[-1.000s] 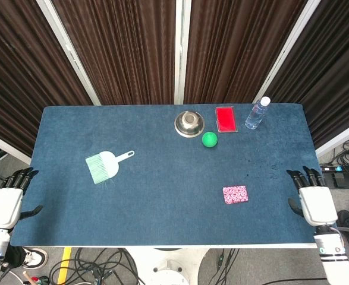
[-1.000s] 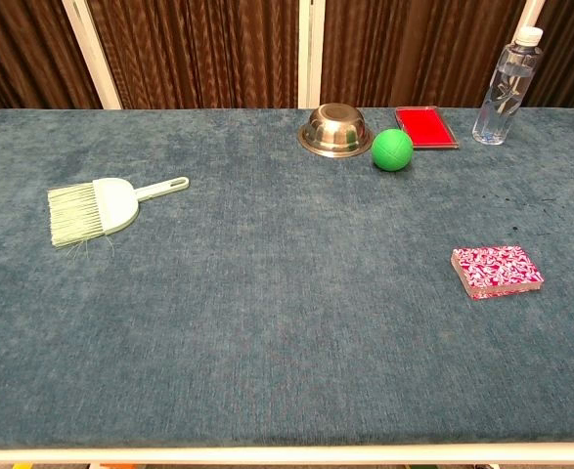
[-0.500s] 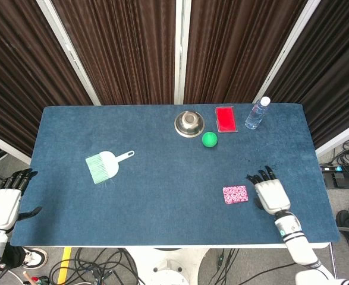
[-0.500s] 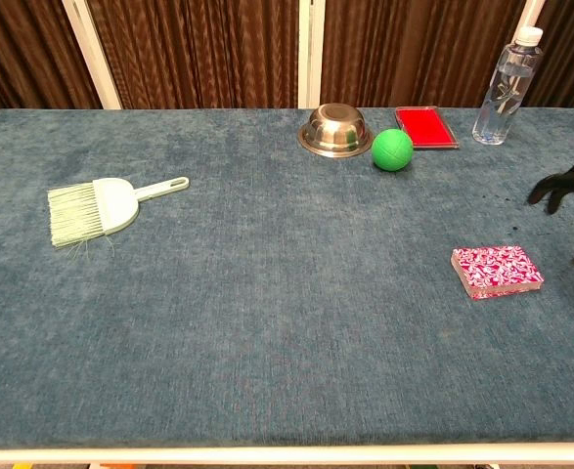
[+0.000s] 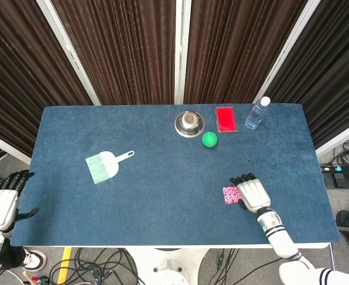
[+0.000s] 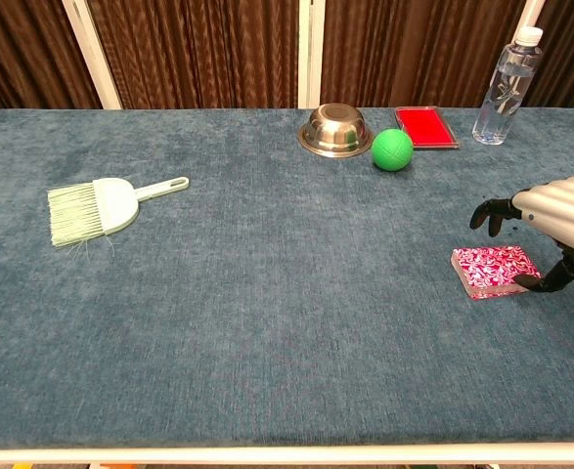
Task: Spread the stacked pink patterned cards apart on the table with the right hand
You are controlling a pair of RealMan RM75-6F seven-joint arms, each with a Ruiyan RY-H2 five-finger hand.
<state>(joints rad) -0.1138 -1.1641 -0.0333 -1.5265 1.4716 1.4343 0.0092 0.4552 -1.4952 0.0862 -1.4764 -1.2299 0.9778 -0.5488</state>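
Observation:
The stack of pink patterned cards (image 6: 492, 269) lies on the blue table (image 6: 267, 322) near its front right; in the head view only the stack's left part (image 5: 229, 195) shows. My right hand (image 5: 252, 193) hovers over the stack's right side with its fingers apart and holds nothing. In the chest view the right hand (image 6: 558, 217) sits above and to the right of the cards, its thumb tip at the stack's right edge. Whether it touches the cards I cannot tell. My left hand (image 5: 2, 205) hangs open off the table's front left corner.
At the back stand a steel bowl (image 5: 189, 123), a green ball (image 5: 209, 139), a flat red box (image 5: 226, 119) and a water bottle (image 5: 257, 114). A pale green hand brush (image 5: 103, 166) lies left of centre.
My right hand has come down from above the table's right end, leftward onto the table, and now covers the right side of the card stack. The cards and left hand have not moved.

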